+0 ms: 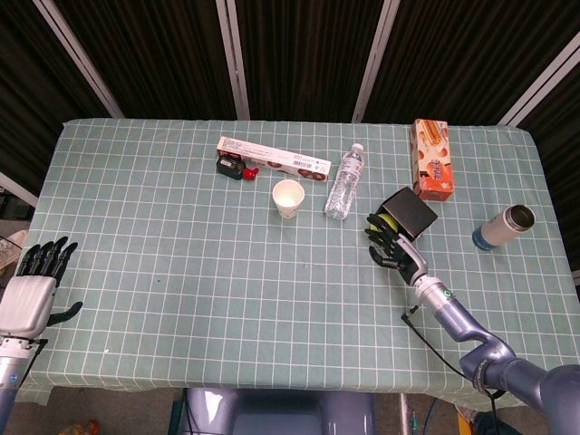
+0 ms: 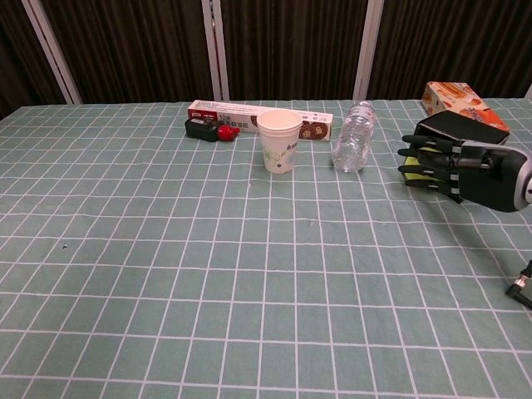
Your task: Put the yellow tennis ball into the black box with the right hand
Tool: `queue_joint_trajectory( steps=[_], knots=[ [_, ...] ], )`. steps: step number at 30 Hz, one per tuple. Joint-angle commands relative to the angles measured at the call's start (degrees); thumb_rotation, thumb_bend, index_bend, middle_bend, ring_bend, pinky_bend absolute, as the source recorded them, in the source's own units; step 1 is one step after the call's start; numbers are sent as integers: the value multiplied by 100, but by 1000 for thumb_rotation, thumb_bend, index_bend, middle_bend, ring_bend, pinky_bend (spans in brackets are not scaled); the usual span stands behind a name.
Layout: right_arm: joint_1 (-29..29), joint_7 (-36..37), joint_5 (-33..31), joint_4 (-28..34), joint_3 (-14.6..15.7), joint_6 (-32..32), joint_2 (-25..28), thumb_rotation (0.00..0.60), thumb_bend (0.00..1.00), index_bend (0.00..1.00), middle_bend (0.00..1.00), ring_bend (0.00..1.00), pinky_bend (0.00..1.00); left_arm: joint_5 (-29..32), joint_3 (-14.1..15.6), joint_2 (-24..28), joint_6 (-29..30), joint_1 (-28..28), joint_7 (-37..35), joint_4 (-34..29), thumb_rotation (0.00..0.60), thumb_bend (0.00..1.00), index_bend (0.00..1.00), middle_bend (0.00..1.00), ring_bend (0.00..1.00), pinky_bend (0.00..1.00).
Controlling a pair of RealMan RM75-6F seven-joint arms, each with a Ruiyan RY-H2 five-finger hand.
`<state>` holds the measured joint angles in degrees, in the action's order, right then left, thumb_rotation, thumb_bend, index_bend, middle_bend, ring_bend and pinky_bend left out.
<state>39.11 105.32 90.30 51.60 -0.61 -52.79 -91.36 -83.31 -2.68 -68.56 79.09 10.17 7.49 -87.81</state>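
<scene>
The yellow tennis ball (image 1: 386, 220) sits at the open mouth of the black box (image 1: 412, 212), which lies on its side right of the table's middle. My right hand (image 1: 391, 245) is flat behind the ball, its spread fingers pressing against it without closing round it. In the chest view the ball (image 2: 425, 155) shows only as yellow slivers between the fingers of the right hand (image 2: 455, 170), with the black box (image 2: 465, 130) just behind. My left hand (image 1: 33, 288) hangs off the table's near left corner, fingers apart and holding nothing.
A water bottle (image 1: 345, 181) lies left of the black box, with a paper cup (image 1: 288, 197) further left. An orange carton (image 1: 431, 158) stands behind the box. A long white box (image 1: 273, 157) and a red-black item (image 1: 235, 167) lie at the back. A steel flask (image 1: 504, 227) stands at the right.
</scene>
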Motion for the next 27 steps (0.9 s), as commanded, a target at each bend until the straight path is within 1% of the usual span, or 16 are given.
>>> queue_joint_trajectory(
  steps=[1, 5, 8, 14, 19, 23, 27],
  knots=[
    [20, -212, 74, -210, 48, -97, -66, 600, 568, 0, 0, 0, 0, 22, -5, -5, -20, 8, 9, 6, 600, 151, 0, 0, 0, 11],
    [8, -532, 122, -424, 83, -203, -140, 600, 567, 0, 0, 0, 0, 40, -9, -8, -31, 13, 20, 7, 600, 150, 0, 0, 0, 11],
    [-31, -990, 145, -630, 104, -330, -240, 600, 567, 0, 0, 0, 0, 48, -8, -13, -34, 16, 34, 6, 600, 150, 0, 0, 0, 11],
    [-151, -2074, 142, -982, 97, -634, -447, 600, 567, 0, 0, 0, 0, 71, -8, -15, -60, 27, 43, 3, 600, 150, 0, 0, 0, 11],
    [-286, -3105, 139, -1362, 92, -922, -723, 600, 567, 0, 0, 0, 0, 70, 2, -17, -57, 26, 69, -11, 600, 150, 0, 17, 0, 11],
    [-357, -3732, 145, -1688, 92, -1092, -948, 600, 567, 0, 0, 0, 0, 74, 2, -9, -53, 26, 79, -31, 600, 150, 0, 20, 0, 11],
    [-460, -3929, 182, -1801, 142, -1272, -1069, 600, 569, 0, 0, 0, 0, 51, 14, 12, -39, 20, 55, -51, 600, 150, 0, 20, 0, 11]
  ],
)
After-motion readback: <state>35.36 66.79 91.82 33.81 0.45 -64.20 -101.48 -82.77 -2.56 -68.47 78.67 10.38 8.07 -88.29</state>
